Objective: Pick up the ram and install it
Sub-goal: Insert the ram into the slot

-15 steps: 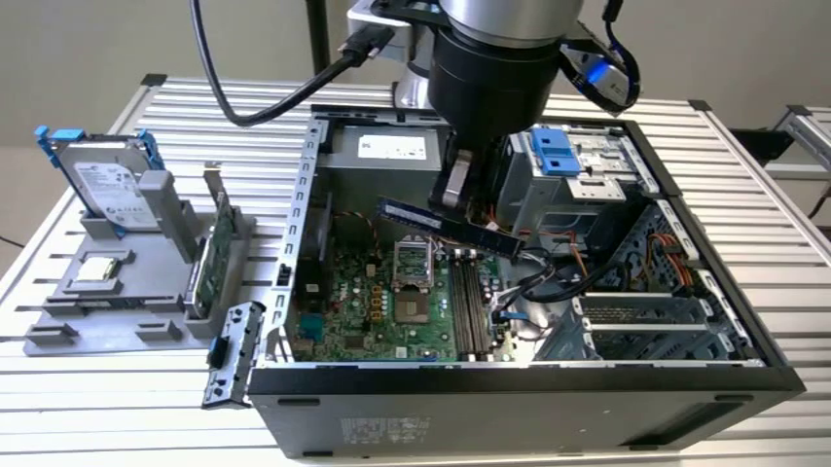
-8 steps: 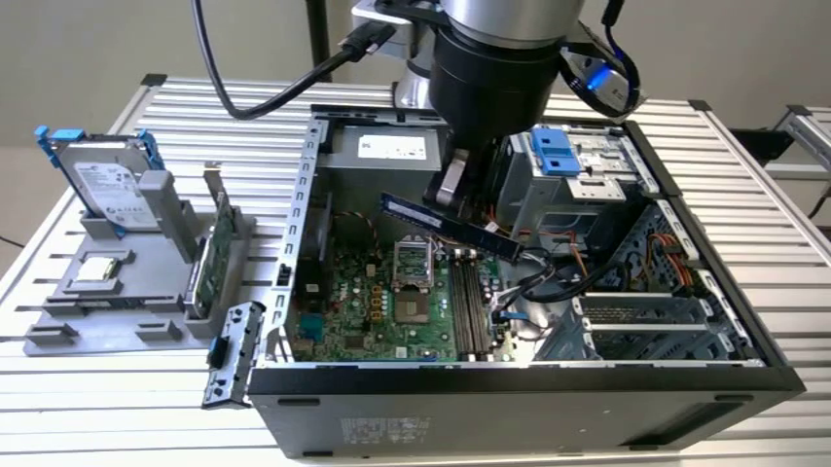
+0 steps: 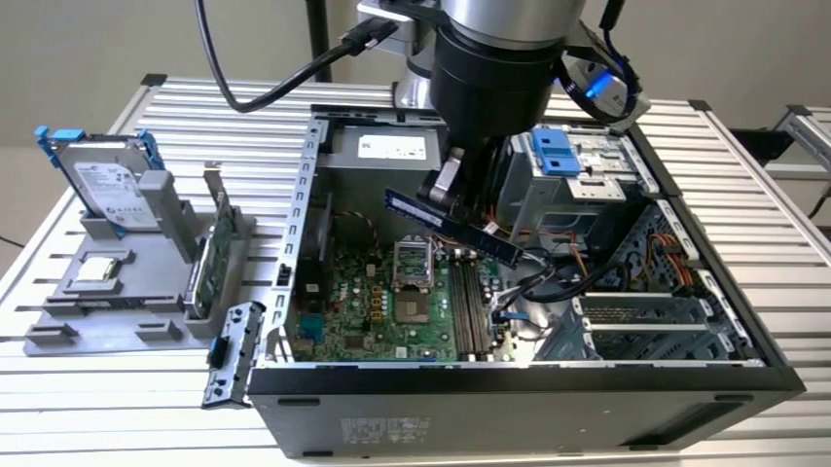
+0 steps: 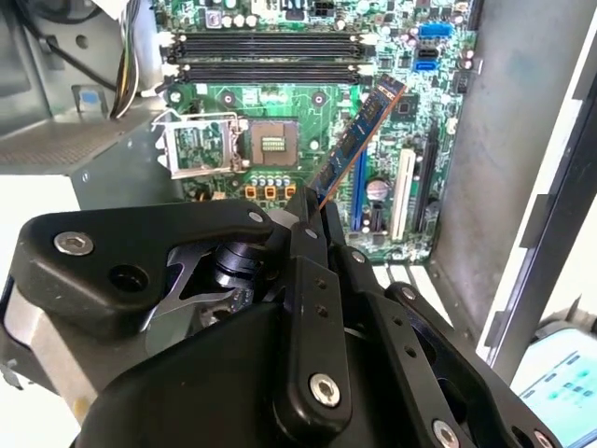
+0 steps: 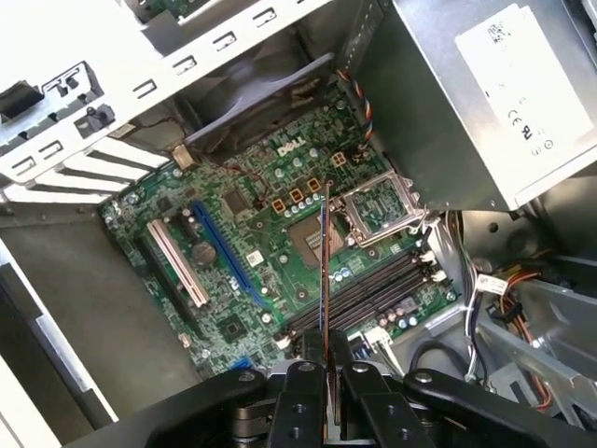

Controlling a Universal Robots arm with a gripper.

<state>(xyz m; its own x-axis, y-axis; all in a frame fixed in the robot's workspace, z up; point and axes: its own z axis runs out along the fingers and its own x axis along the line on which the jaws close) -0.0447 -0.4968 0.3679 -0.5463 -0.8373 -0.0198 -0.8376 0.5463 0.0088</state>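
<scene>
My gripper (image 3: 464, 206) hangs inside the open computer case (image 3: 520, 384), shut on the ram (image 3: 451, 227), a long dark stick held tilted above the green motherboard (image 3: 370, 306). In the second wrist view the ram (image 4: 360, 138) juts out from my gripper (image 4: 312, 213) at a slant over the board, short of the black memory slots (image 4: 266, 56). The first wrist view shows the ram (image 5: 323, 252) edge-on between the fingers (image 5: 303, 383). It hangs over the processor socket (image 5: 308, 238), beside the slots (image 5: 373, 294). The slots (image 3: 470, 311) hold nothing.
A silver hard drive with blue rails (image 3: 111, 180) and a green card (image 3: 214, 258) stand on a grey fixture (image 3: 117, 297) at the exterior view's left. Inside the case are the power supply (image 3: 389, 146), a drive cage (image 3: 571, 161) and loose cables (image 3: 559, 277).
</scene>
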